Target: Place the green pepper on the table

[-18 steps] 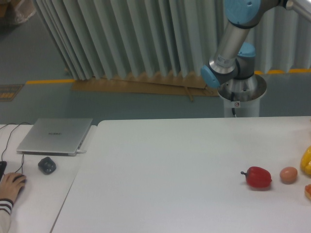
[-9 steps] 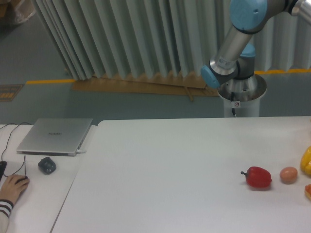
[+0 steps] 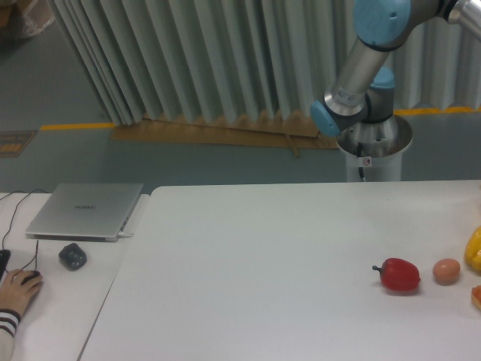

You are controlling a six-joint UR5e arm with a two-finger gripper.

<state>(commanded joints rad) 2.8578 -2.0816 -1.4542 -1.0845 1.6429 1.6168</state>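
Observation:
The green pepper is out of view. The large white table fills the lower middle and right of the camera view. Only part of the arm shows, rising from its base behind the table's far right edge and running out of the frame at the top right. Its gripper lies outside the picture.
A red pepper and a small orange-tan ball lie near the table's right side. A yellow item and a reddish one are cut by the right edge. On the left desk sit a closed laptop, a dark object and a person's hand.
The arm's upper joint has shifted slightly right and down. The person's hand at the lower left has moved a little. The objects on the table have not moved.

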